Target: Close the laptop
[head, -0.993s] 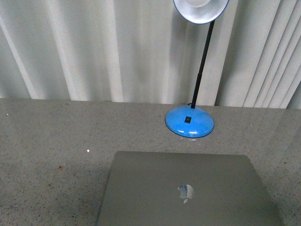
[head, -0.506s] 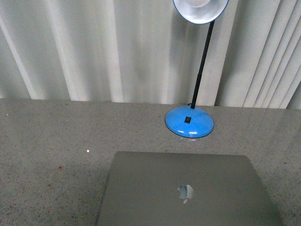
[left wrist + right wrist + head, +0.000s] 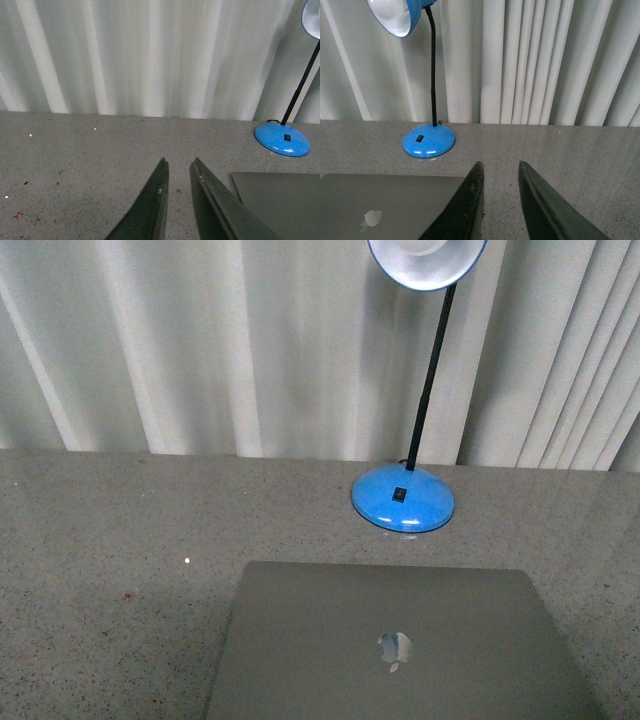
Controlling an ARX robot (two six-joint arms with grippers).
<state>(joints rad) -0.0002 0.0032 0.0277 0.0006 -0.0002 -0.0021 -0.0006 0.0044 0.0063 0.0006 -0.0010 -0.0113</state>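
Grey speckled stone bench (image 3: 110, 540) spans the front view, backed by pale pleated curtains (image 3: 200, 350). Slim grey-silver metal laptop (image 3: 400, 645) lies shut and flat at 6 o'clock on the bench, lid up, shiny apple logo (image 3: 394, 648) showing. Blue round-based desk lamp (image 3: 404, 498) with a black stalk stands at 12 o'clock from the laptop, near but apart from it. Left gripper (image 3: 177, 167): dark jaws slightly parted, nothing between them, over bare bench beside the laptop. Right gripper (image 3: 500, 170): jaws parted, empty, at the laptop's corner.
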